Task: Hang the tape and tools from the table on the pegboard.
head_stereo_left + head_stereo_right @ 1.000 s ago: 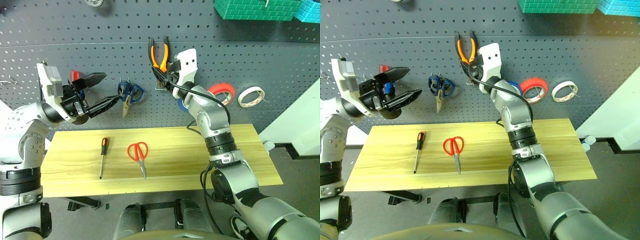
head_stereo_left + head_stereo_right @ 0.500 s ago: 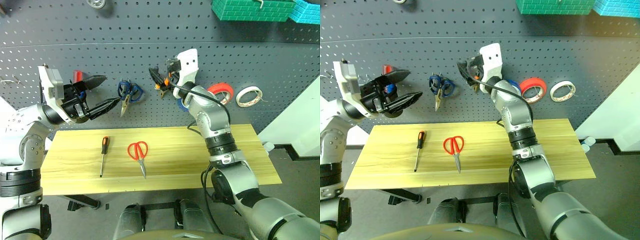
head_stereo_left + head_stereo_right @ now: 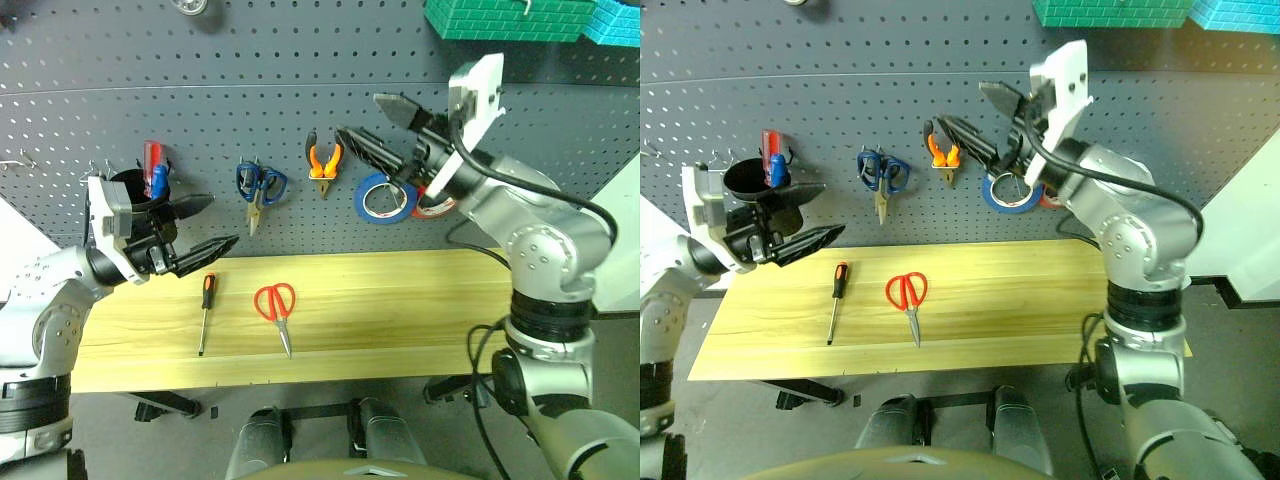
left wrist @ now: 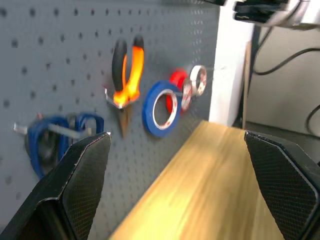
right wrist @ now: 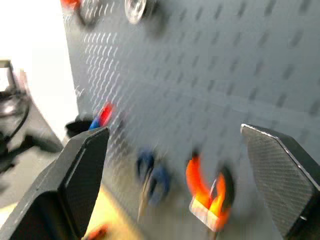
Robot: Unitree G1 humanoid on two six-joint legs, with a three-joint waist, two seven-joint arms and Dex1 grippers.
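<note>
While the pliers (image 3: 322, 164) and blue tape (image 3: 385, 197) hang mid-frame on the pegboard (image 3: 200, 120), both grippers, left (image 3: 200, 228) and right (image 3: 375, 125), gape empty; grabbing the flat scissors (image 3: 277, 306) or screwdriver (image 3: 205, 310) lower left might slip

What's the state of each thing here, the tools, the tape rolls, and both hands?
Pliers: hanging on the pegboard.
Blue tape: hanging on the pegboard.
Red-handled scissors: lying closed on the table.
Screwdriver: lying flat on the table.
Blue-handled scissors: hanging on the pegboard.
Left hand: open, empty, above the table's left end.
Right hand: open, empty, in front of the pegboard.
</note>
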